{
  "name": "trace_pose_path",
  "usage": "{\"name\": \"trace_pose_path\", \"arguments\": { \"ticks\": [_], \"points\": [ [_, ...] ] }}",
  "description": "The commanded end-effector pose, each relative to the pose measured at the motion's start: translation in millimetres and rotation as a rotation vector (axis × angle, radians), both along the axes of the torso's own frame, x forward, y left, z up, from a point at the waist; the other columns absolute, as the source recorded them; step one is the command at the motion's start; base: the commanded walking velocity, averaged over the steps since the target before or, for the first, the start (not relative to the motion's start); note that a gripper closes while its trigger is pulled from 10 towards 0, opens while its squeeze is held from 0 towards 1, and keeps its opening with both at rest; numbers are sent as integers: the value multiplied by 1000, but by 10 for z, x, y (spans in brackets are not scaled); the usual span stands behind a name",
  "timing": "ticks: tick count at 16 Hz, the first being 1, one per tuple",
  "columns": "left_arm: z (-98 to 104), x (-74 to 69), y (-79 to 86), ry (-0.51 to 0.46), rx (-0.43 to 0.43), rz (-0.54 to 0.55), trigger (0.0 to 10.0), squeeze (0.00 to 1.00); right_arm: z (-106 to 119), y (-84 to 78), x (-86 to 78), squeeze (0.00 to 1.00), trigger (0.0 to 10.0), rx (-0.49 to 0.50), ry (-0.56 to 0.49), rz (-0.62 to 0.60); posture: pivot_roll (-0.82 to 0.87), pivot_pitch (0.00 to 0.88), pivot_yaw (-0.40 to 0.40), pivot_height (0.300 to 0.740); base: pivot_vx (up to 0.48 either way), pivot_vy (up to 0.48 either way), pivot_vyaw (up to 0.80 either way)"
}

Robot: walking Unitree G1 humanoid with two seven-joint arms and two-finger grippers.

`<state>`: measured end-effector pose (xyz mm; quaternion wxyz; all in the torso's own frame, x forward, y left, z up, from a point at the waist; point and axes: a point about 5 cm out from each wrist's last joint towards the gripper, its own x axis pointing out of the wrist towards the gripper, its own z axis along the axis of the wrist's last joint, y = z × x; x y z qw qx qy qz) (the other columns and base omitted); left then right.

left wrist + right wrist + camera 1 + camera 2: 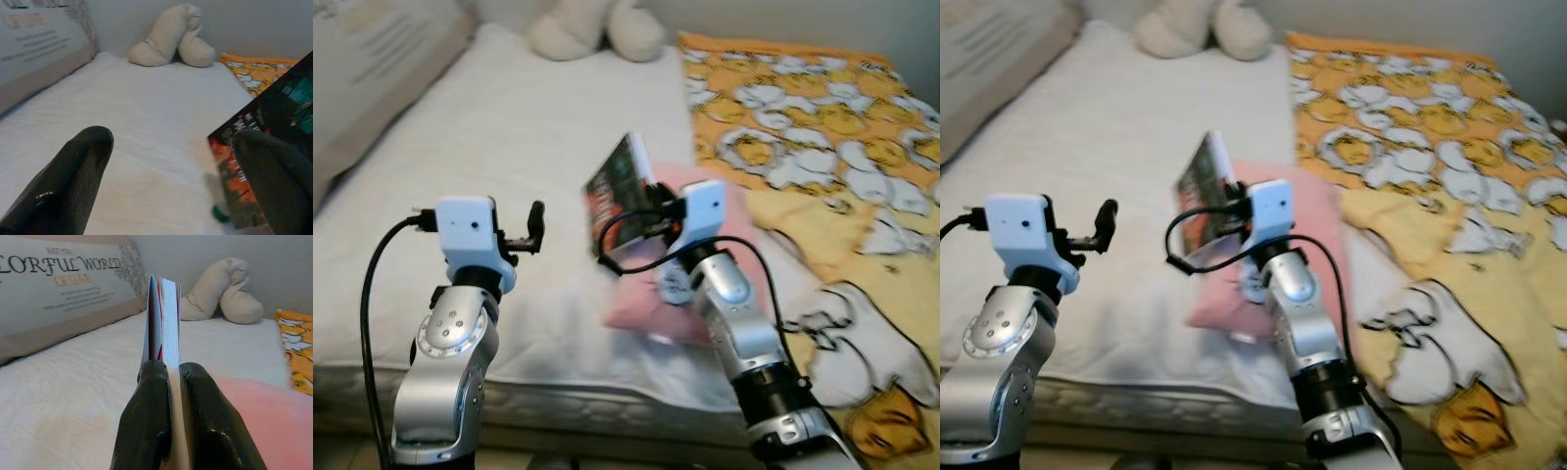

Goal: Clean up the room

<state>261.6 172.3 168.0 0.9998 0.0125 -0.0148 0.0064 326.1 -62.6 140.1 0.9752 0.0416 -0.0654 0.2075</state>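
The right gripper (168, 396) is clamped tight on a book (619, 186), held on edge above the pink pillow (1317, 211) on the bed (509, 147). At nine o'clock of it the left gripper (171, 181) hovers spread wide, holding nothing (cover lettering too blurred to read).

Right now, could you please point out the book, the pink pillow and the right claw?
book (619, 184), left eye view, front cover.
pink pillow (1317, 211), right eye view, top face.
right claw (174, 382), right wrist view, between fingertips, shut on the book.
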Motion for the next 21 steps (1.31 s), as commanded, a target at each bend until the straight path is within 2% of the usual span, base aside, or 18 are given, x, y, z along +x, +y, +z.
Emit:
{"name": "trace_pose_path", "arguments": {
  "ticks": [1, 6, 13, 17, 21],
  "points": [
    [-20, 13, -3, 3, 5, -16, 10000, 0, 175, 59, 35, 0, 0, 17, -57, 16, 72, 0, -28, 740, 0, 480, 0],
    [-73, 53, -63, 3, 7, -67, 10000, 0, 63, 4, -17, 0, 0, 7, -32, 3, 63, 0, -33, 740, 0, 480, 0],
    [-80, 123, -127, -2, -2, -102, 10000, 0, 38, -33, 3, 0, 0, -5, -26, -5, 53, 0, -30, 740, 0, 480, 0],
    [-134, 150, -101, 25, 16, -54, 10000, 0, -21, -58, 19, 0, 0, -25, -2, -16, 49, 0, -32, 740, 0, 0, 0],
    [-126, 162, -91, 15, 15, -43, 10000, 0, -30, -65, 32, 0, 0, -27, -4, -18, 47, 0, -34, 740, 0, 0, -800]
  ]
}}
